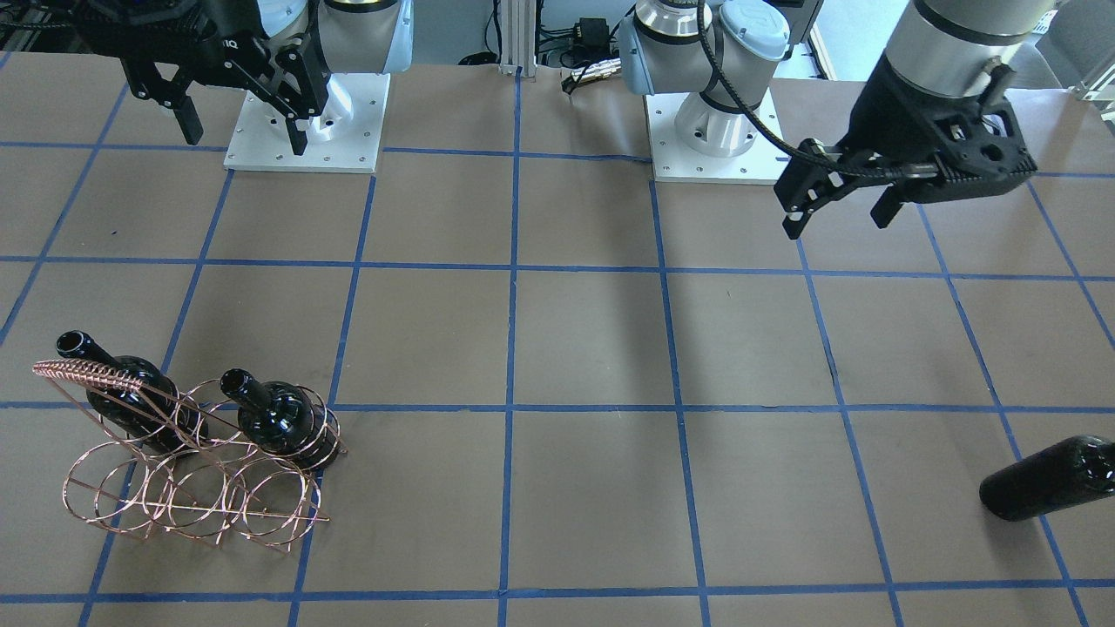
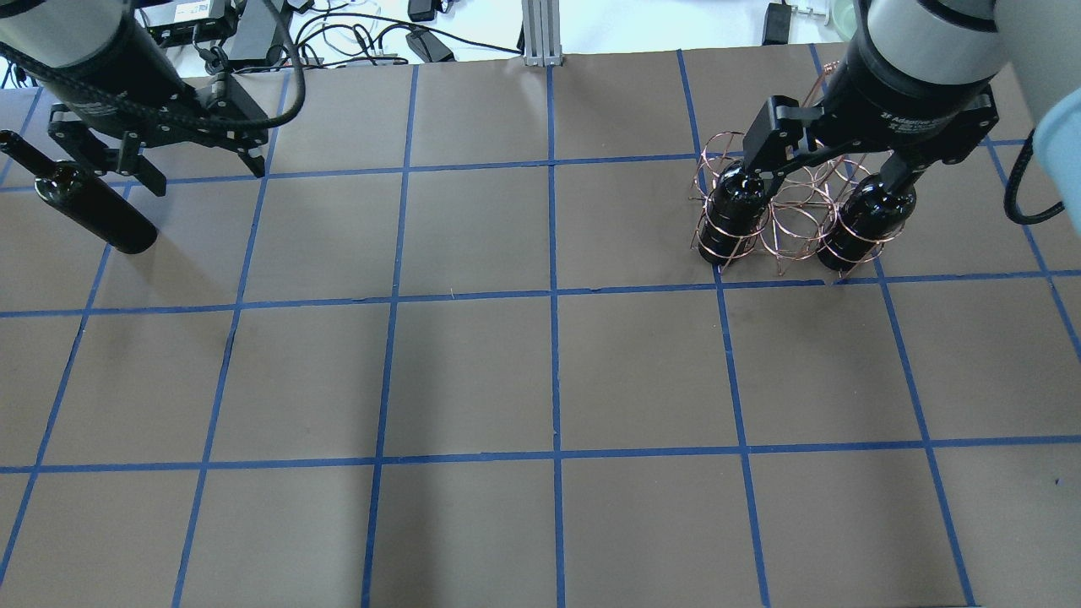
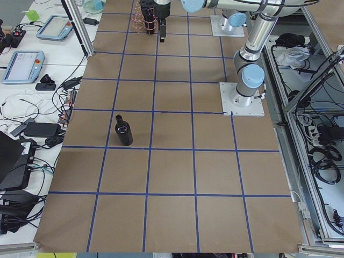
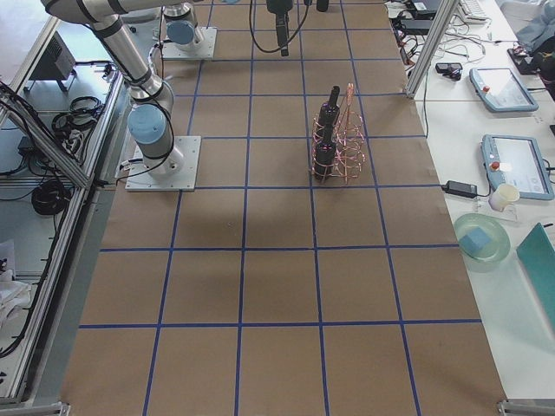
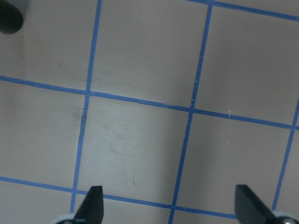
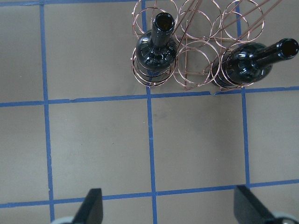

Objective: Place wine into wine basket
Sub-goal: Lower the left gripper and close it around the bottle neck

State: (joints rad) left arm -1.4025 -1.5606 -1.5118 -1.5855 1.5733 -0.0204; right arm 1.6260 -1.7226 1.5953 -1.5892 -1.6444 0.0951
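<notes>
The copper-pink wire wine basket stands at the far right of the table in the overhead view. Two black wine bottles stand upright in its two outer slots; the middle slot is empty. A third black wine bottle stands upright alone on the table at the far left. My left gripper is open and empty, raised beside that bottle. My right gripper is open and empty, high above the table on my side of the basket.
Brown table cover with a blue tape grid. Both arm bases sit on the robot's side. Cables and power bricks lie beyond the far edge. Side desks carry tablets and a cup.
</notes>
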